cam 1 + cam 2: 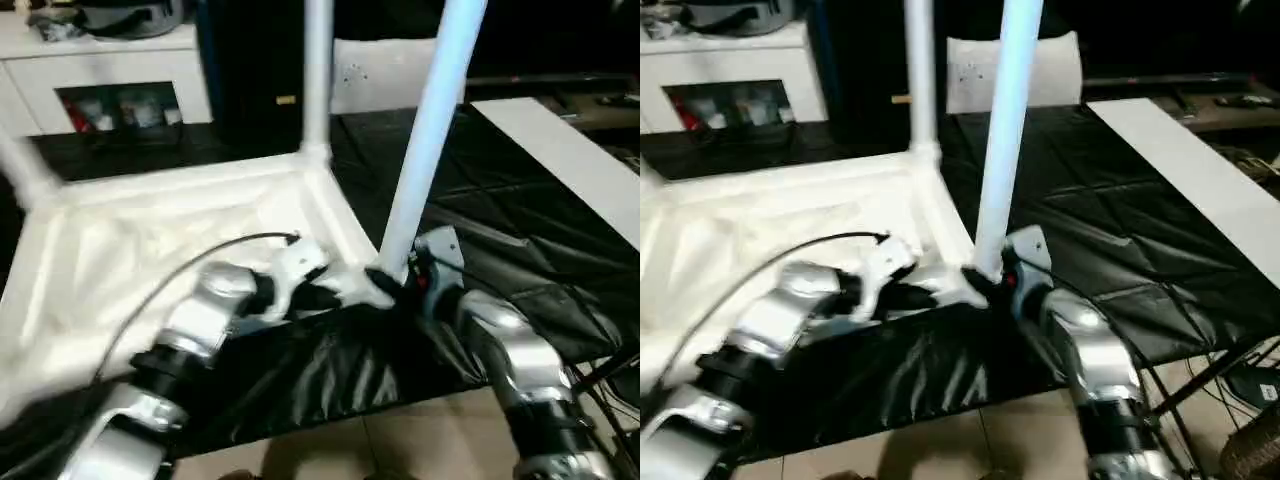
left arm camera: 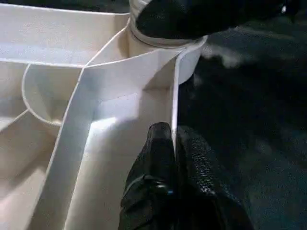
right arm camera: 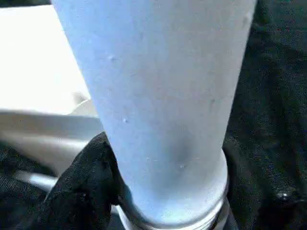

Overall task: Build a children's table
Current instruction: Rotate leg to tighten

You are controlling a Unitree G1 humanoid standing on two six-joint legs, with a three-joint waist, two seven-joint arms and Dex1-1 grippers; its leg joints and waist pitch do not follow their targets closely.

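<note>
The left gripper (image 2: 173, 143) pinches the rim of the upturned white ribbed plastic tabletop (image 1: 150, 240) (on black sheeting (image 1: 480, 200)). The right gripper (image 1: 400, 285) clasps the base of the upright white tapered tube leg (image 1: 425, 140) at the near corner socket (image 2: 163, 48).

- The tabletop (image 1: 150, 250) lies upside down on the sheet-covered work surface (image 1: 480, 230), left of centre.
- One leg (image 1: 432, 130) stands in the tabletop's near right corner socket (image 2: 163, 52), leaning a little to the right.
- A second leg (image 1: 317, 75) stands upright in the far right corner, behind the first.
- A third leg (image 1: 22, 165) rises from the far left corner.
- The left gripper (image 2: 173, 143) sits on the tabletop's near rim, just left of the near leg.
- The right gripper (image 1: 400, 275) is at that leg's base, on its right.
- A flat board (image 1: 570, 165) lies on the sheet far to the right.
- A cabinet (image 1: 100, 70) stands behind the tabletop, at the left.
</note>
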